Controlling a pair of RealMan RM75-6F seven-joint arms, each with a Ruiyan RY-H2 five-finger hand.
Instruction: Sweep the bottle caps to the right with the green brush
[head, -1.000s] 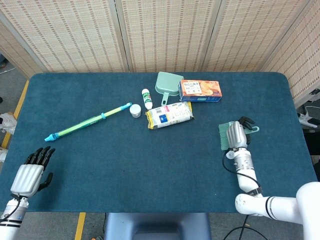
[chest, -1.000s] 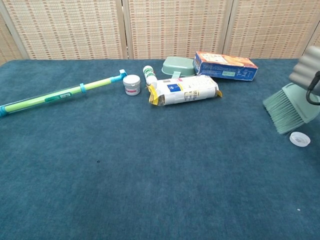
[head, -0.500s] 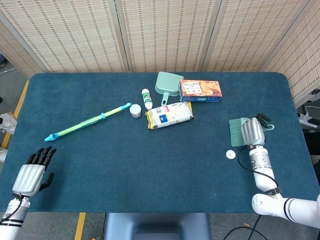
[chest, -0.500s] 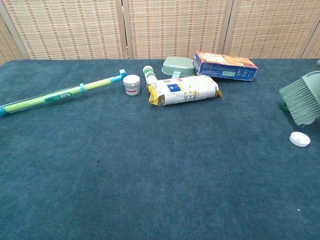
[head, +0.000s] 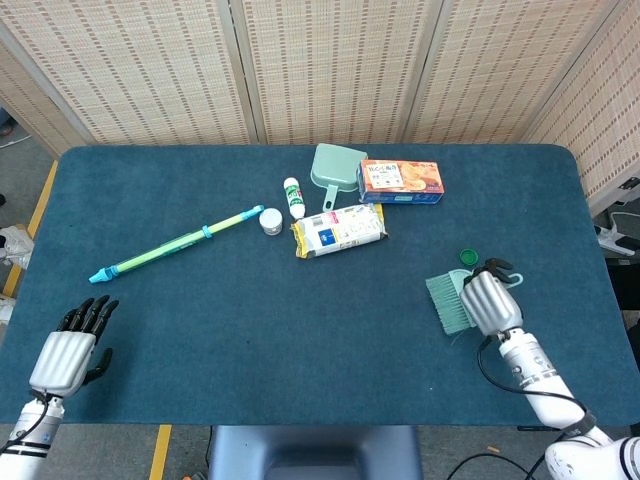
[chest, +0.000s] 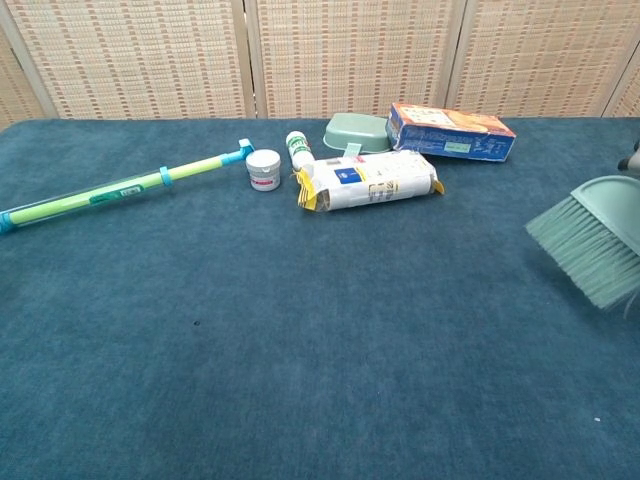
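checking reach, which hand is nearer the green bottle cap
Right. The right hand, holding the green brush, sits just in front of the green bottle cap; the left hand is far across the table at its near-left corner.

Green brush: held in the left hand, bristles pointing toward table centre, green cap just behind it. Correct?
Wrong hand. Head view shows the right hand holding the green brush; the left hand is empty at the near-left table edge. Bristles point toward centre, and the green cap sits just behind.
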